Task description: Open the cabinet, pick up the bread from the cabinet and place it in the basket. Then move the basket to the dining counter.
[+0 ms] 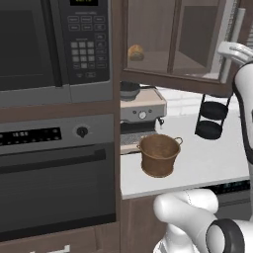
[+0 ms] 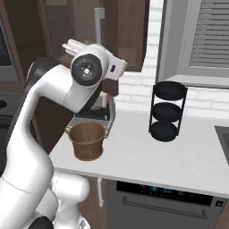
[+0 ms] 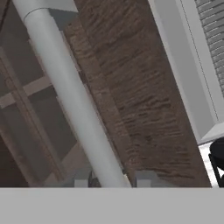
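In the hand view we see the cabinet's silver bar handle (image 3: 72, 100) running diagonally, passing down betw. the two grey fingertips (image 3: 81, 180) at the bottom; our gripper (image 3: 111, 181) is closed narrow around the bar, pads on either side of it. Behind the bar is the dark brown wood frame of the cabinet door (image 3: 131, 96), w/ glass panel to the left.

From the left base view, the cabinet (image 1: 173, 44) hangs above the white counter (image 1: 207, 158), door at a slight angle. The bread (image 1: 136, 52), a small golden bun, sits on the shelf inside, left part, seen thru the glass. Our gripper sits up at the cabinet's right edge, by the handle (image 1: 232, 44).

The basket (image 1: 159, 154), copper-brown, stands upright on the counter near its front-left, just in front of a coffee machine (image 1: 142, 113). A black three-tier rack (image 1: 212, 116) stands well apart to the right, near the white brick wall. Left of the counter: microwave (image 1: 54, 44) above an oven (image 1: 54, 173).

In the right base view the arm (image 2: 53, 103) arches over the basket (image 2: 87, 141); a window w/ blinds (image 2: 205, 36) sits above the rack (image 2: 167, 112).
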